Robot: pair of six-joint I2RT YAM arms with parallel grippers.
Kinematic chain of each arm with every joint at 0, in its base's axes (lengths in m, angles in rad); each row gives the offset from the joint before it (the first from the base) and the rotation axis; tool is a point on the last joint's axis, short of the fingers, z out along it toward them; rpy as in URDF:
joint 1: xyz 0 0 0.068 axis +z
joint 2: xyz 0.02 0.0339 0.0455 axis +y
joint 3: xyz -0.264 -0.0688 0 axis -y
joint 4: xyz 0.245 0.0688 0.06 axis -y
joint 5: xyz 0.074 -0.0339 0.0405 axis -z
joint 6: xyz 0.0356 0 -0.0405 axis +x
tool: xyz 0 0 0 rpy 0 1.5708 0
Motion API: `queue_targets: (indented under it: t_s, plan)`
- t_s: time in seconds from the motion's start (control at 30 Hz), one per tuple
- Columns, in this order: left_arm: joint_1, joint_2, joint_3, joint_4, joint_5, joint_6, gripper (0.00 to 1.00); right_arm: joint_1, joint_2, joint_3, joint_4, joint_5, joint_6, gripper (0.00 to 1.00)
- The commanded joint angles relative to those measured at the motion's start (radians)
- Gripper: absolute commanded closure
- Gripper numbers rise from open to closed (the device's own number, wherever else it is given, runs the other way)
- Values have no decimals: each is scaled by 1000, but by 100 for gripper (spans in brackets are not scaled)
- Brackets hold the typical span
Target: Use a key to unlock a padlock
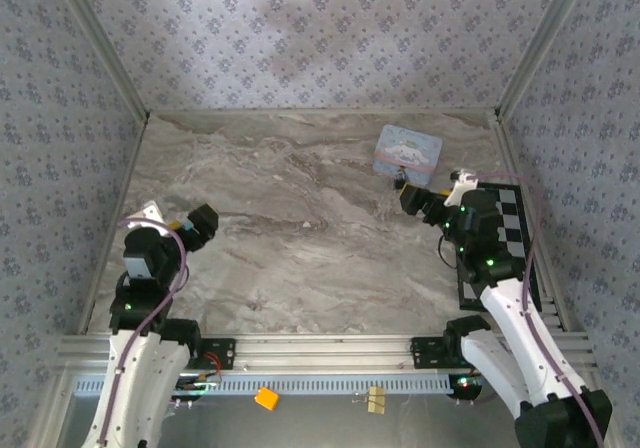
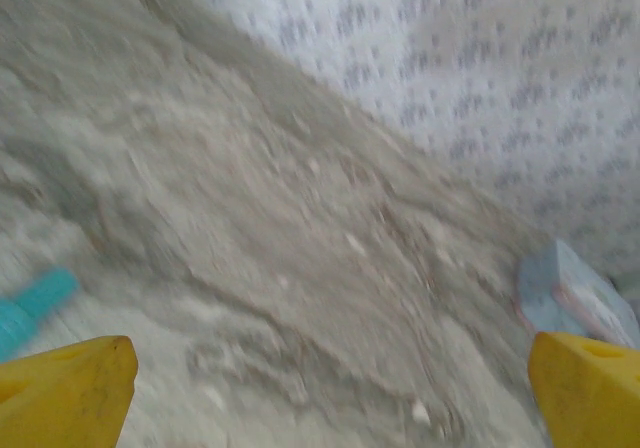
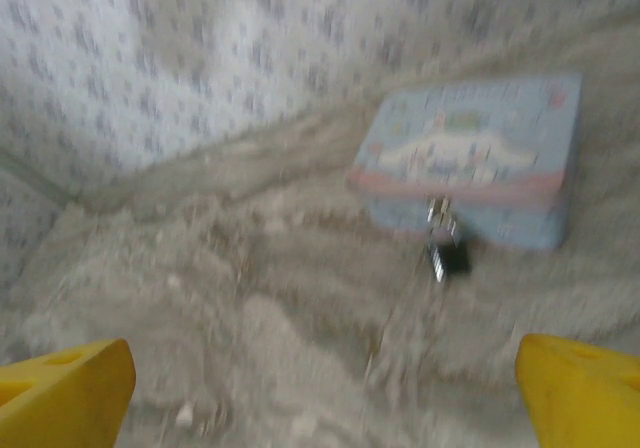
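Padlock, one, sits just ahead of the wide-open, empty right gripper, against the front of the one light-blue tin; left gripper, also spread empty, is well apart.

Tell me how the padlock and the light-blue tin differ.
Size: the padlock is far smaller than the tin. Colour: the padlock is dark with a silvery shackle; the tin is light blue with a cartoon picture. Pose: the tin lies flat on the table; the padlock sits at its front edge. Both are at the table's far right.
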Motion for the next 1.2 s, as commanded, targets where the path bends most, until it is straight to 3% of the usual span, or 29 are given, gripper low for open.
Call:
queue_targets:
  t_s: [0.0,0.23,0.33,0.47,0.7,0.9,1.17]
  plan:
    - [-10,-20,-84,-61,168,-44,0,108,28,35,-207,8,50,1]
    - [-72,-25,-108,-68,92,28,0,523,151,32,-223,194,179,3]
    - [-75,-52,-127,-54,57,62,0,707,266,52,-173,243,259,5]
    - [-75,-153,-168,-62,12,95,0,873,462,160,-163,253,294,7]
    - [-75,-391,-213,-143,-70,112,0,991,750,374,-184,147,295,12]
    - [-76,-393,-212,-161,-95,99,0,1031,970,611,-324,65,251,22]
    - [-75,-395,-215,-173,-116,80,0,1054,1128,766,-414,-5,211,38]
